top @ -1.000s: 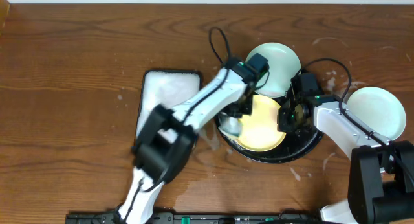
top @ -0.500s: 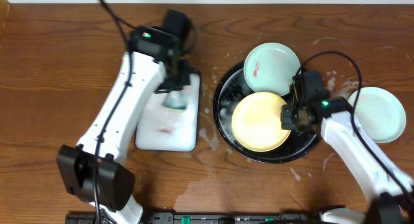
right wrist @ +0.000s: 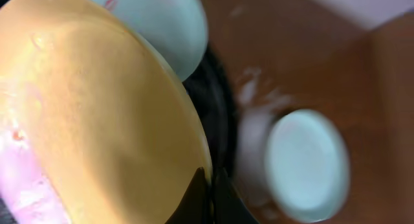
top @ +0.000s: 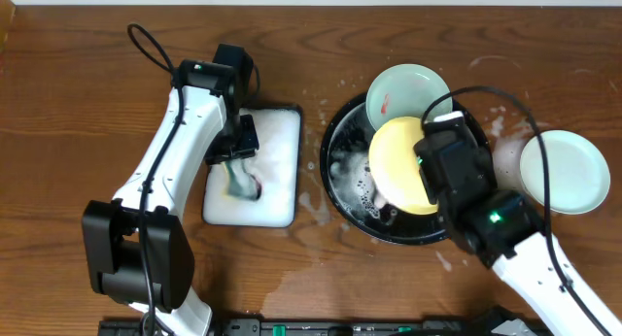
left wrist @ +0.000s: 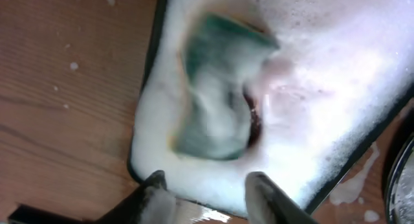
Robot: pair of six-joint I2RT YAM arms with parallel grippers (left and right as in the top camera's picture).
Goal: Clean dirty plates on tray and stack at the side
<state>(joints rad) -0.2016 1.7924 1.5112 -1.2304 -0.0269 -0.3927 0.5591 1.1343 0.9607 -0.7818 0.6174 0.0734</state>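
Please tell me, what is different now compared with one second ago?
The left gripper carried the sponge leftward from the black tray to the white foam tray and let it go; its fingers are apart. The right gripper, shut on the yellow plate, tilted it up. The smeared mint-green plate and the other mint-green plate beside the tray stayed put.

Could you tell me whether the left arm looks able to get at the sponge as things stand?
Probably yes: the left gripper hangs right over the sponge in the foam tray, jaws apart, with nothing between them.
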